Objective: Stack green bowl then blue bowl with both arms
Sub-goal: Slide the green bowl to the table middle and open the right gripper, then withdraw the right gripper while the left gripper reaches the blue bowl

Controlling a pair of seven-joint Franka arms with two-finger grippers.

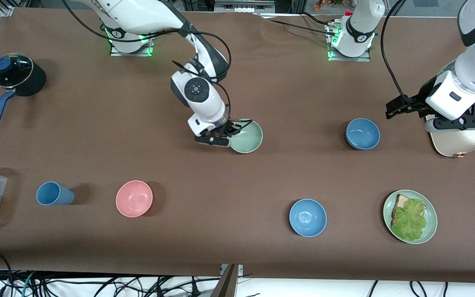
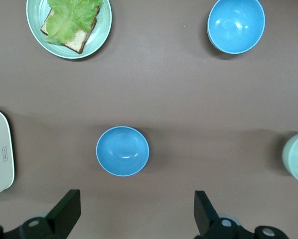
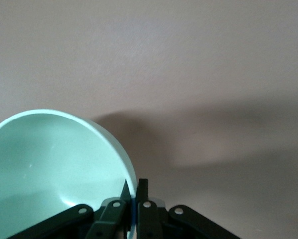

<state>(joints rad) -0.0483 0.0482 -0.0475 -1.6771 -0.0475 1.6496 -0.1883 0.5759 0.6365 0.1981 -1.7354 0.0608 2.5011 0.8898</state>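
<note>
The green bowl (image 1: 247, 136) is found near the middle of the table (image 1: 262, 177), slightly toward the right arm's end, and is tilted, its rim pinched by the right gripper (image 1: 226, 133). In the right wrist view the two fingers (image 3: 141, 199) are seen closed on the rim of the green bowl (image 3: 49, 169), one inside and one outside the wall. Bare brown cloth lies all around this bowl.

The blue bowl (image 1: 363, 133) sits upright toward the left arm's end of the table, level with the green bowl and well apart from it, with open cloth between them. The left gripper (image 1: 392, 109) hangs in the air above the cloth just beside the blue bowl, toward the left arm's end; its jaws are spread wide and nothing is held. In the left wrist view the blue bowl (image 2: 122, 151) is framed between the two open fingers (image 2: 65, 209).

A brighter blue bowl (image 1: 308, 217) and a plate with bread and lettuce (image 1: 431, 222) are placed nearer the front edge. A pink bowl (image 1: 134, 198) and a blue cup (image 1: 54, 194) are set toward the right arm's end, also near that edge.
</note>
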